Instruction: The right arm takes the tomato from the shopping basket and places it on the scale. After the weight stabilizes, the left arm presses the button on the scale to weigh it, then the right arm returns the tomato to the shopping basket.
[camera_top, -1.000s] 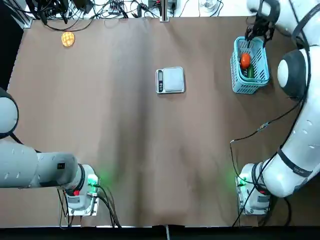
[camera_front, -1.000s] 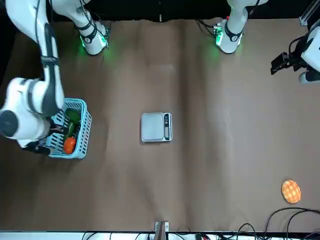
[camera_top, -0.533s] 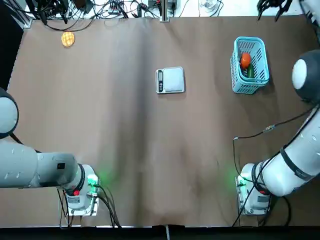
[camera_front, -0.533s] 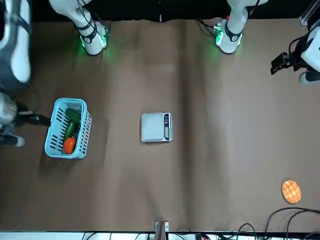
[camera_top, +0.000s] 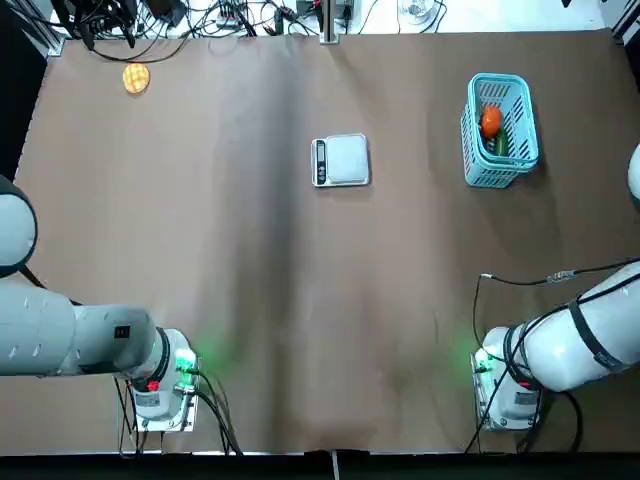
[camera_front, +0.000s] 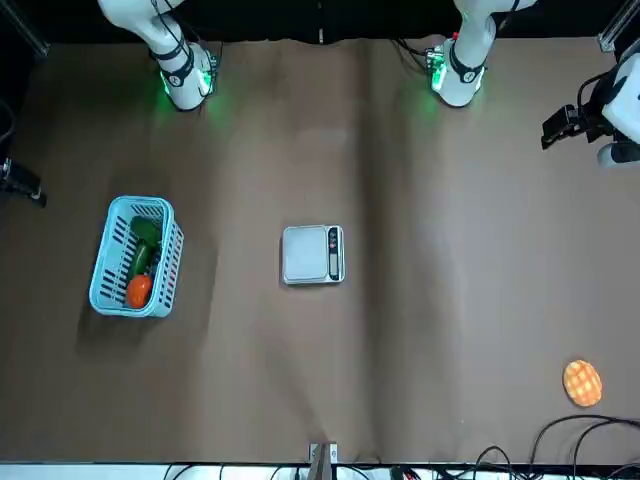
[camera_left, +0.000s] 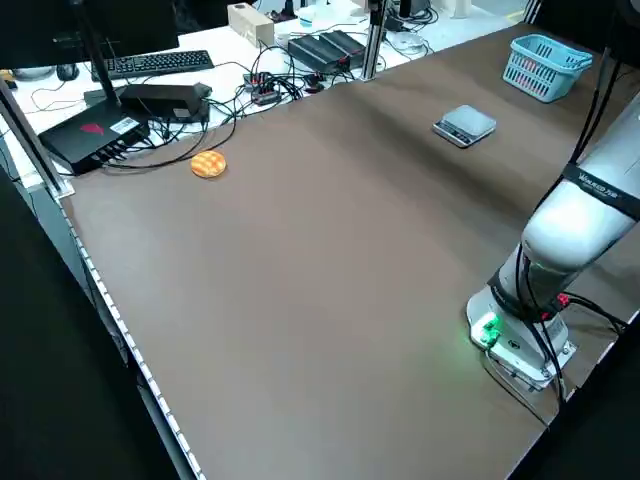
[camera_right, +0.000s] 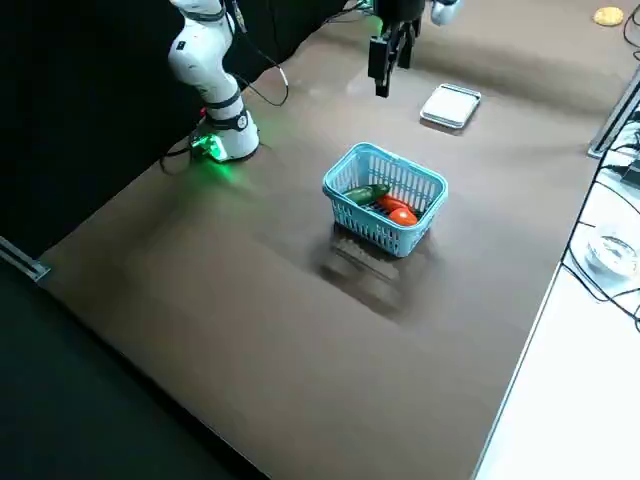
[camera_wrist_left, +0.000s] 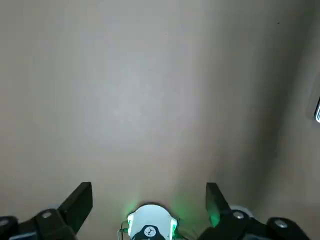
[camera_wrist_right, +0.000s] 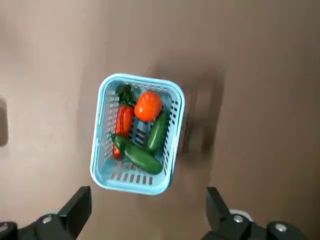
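Hovering with fingers wide apart and nothing between them, the right gripper (camera_wrist_right: 149, 212) overlooks the shopping basket (camera_wrist_right: 137, 134) below, the tomato (camera_wrist_right: 148, 106) inside.

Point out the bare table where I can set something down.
Bare: the wide stretch between the scale and the waffle-like disc, and the strip between scale and basket. Crowded: inside the basket, with tomato and green vegetables.

White rounded arms, grey bands, black cables, green-lit bases
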